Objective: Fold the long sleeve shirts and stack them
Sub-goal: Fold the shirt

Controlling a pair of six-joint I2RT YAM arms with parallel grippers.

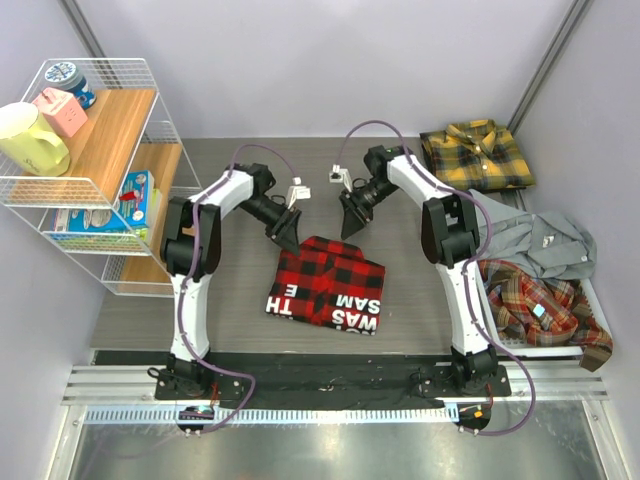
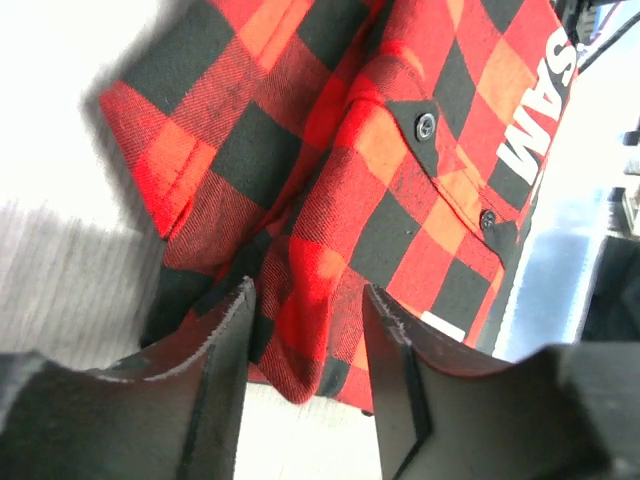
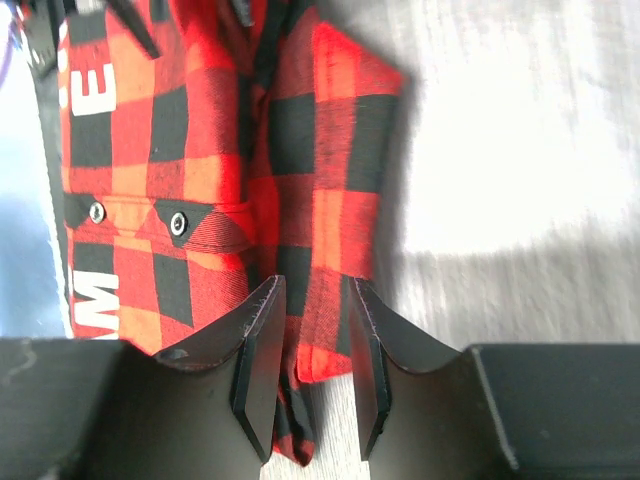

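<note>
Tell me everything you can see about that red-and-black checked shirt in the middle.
The red-and-black check shirt looks like soft flannel, with big white block lettering and pointed pocket flaps fastened by dark snaps. It lies folded into a rough rectangle on the grey table, between the two arms. The left tool straddles a far corner with cloth between the fingers; whether they pinch it is unclear. The right tool hovers by the far edge.

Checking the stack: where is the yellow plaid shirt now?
Top view: the yellow plaid shirt lies folded at the table's far right corner, just beyond the grey shirt.
</note>
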